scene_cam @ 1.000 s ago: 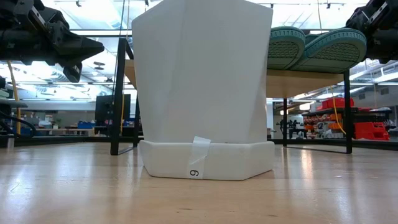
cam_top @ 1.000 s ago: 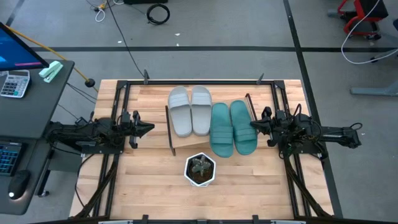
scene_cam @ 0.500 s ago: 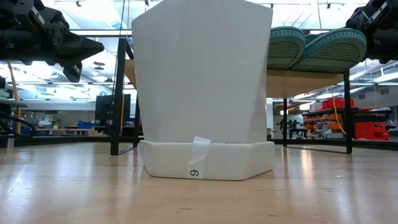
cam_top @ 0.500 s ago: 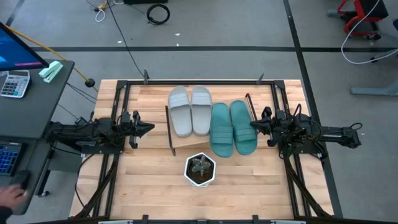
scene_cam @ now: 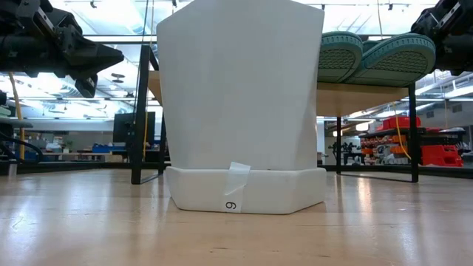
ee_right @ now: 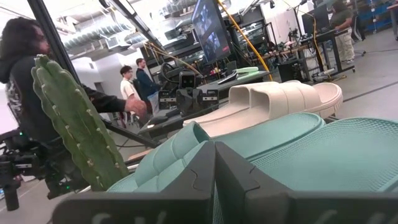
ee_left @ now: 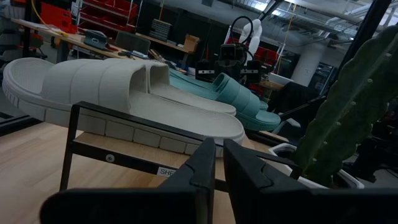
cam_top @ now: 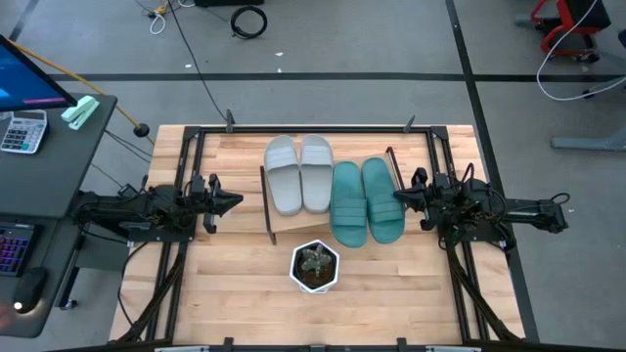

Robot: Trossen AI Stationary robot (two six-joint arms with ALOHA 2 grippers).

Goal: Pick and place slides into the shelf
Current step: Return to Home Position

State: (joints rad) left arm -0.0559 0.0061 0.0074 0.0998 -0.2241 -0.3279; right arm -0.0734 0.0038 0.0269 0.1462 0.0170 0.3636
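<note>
Even overhead light floods the pale wooden tabletop (cam_top: 235,284), light grey rubber slides (cam_top: 299,174) bright, shadows soft; low down, ceiling lamps (scene_cam: 126,9) glare white behind the white hexagonal pot (scene_cam: 240,103), tabletop shining.

The high camera looks straight down on the whole counter (cam_top: 235,293). The low camera sits at counter level, hard against the white pot (scene_cam: 236,96). The wrist cameras face each other from its left and right edges, sharing the slides (ee_left: 112,93) and cactus (ee_right: 74,124).
</note>
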